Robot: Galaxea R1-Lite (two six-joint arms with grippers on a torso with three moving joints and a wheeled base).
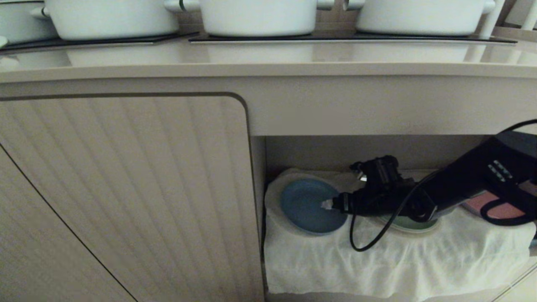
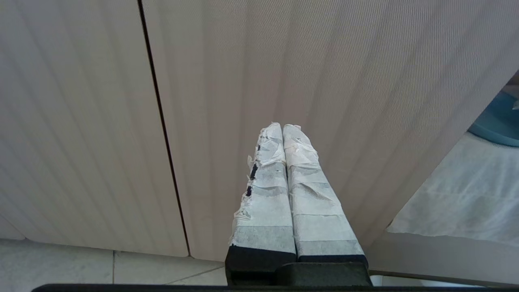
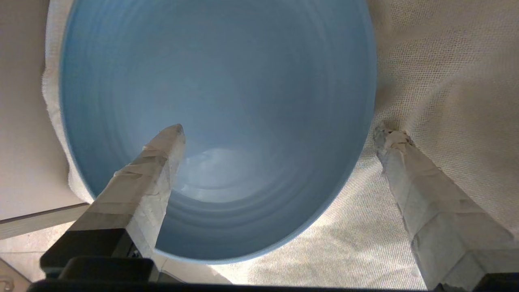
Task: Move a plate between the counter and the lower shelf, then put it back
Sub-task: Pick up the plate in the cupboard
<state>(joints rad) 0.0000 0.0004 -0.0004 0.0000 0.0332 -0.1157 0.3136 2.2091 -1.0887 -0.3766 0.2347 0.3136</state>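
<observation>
The right end effector (image 3: 275,129) is spread wide and holds nothing. It reaches into the lower shelf (image 1: 419,260), with one taped finger (image 3: 162,154) over the inside of the plate (image 1: 308,205) and the other finger (image 3: 399,154) over the white cloth (image 3: 446,81) just outside the rim, so the jaws straddle the plate's edge. Whether either tip touches the plate or cloth cannot be told. The plate lies flat on the cloth at the left end of the recess, close to the side wall.

Risks, as a judgement: closing here could pinch a fold of cloth together with the rim and drag the cloth, disturbing the green plate (image 1: 409,224) and pink plate (image 1: 497,205) beside it. A shallow bite on the low rim might slip, and lifting could knock the plate against the surface (image 1: 268,58) overhang.

The left end effector (image 2: 284,134) is clenched shut and empty, parked facing the ribbed cabinet door (image 2: 324,81).
</observation>
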